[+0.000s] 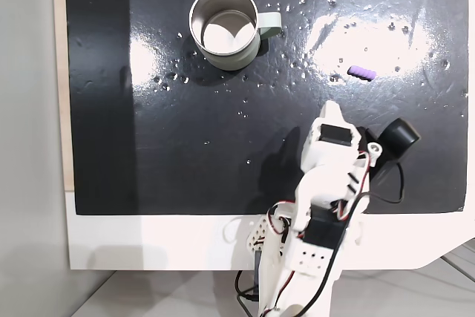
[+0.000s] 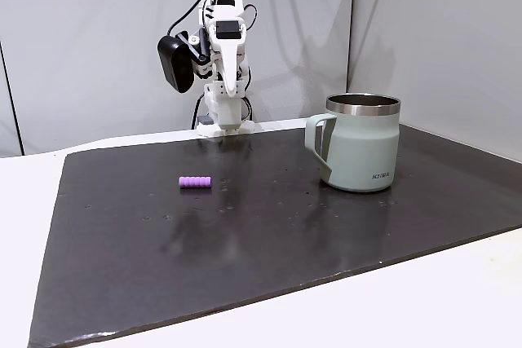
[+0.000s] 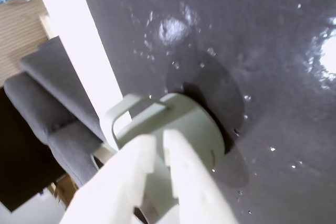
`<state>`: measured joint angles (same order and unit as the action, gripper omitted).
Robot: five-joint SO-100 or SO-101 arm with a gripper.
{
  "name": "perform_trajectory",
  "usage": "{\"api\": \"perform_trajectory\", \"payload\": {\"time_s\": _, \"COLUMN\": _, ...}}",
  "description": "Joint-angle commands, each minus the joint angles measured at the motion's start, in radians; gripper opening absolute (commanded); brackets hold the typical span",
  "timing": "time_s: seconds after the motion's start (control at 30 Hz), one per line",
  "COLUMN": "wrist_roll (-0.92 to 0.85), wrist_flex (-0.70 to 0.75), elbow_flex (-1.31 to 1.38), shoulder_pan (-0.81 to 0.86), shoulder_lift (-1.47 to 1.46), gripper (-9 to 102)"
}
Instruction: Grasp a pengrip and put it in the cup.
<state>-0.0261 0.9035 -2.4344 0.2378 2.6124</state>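
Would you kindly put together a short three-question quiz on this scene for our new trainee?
1. True or false: the purple pengrip already lies inside the cup.
2. In the fixed view from above, which way does the cup's handle point: A) left, B) right, C) toward the arm?
3. Fill in: the pengrip lies on the dark ____.

Key:
1. False; it lies on the mat, apart from the cup.
2. B.
3. Mat.

In the wrist view, the gripper is empty, its fingers close together.

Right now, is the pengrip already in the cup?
No, the pengrip lies on the black mat, well apart from the cup.
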Motion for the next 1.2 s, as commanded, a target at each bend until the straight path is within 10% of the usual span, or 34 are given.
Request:
{"api": "perform_trajectory", "payload": {"time_s": 0.0, "wrist_roll": 0.008, "wrist_flex": 0.052, "elbow_flex": 0.190, "shoulder_pan": 0.025, "shoulder_lift": -0.144, "gripper": 0}}
{"api": "perform_trajectory", "payload": {"time_s": 1.17, "wrist_roll": -0.118, "wrist_flex": 0.327, "elbow_flex": 0.939, "shoulder_pan": 0.227, "shoulder_lift": -1.140, "gripper": 20}}
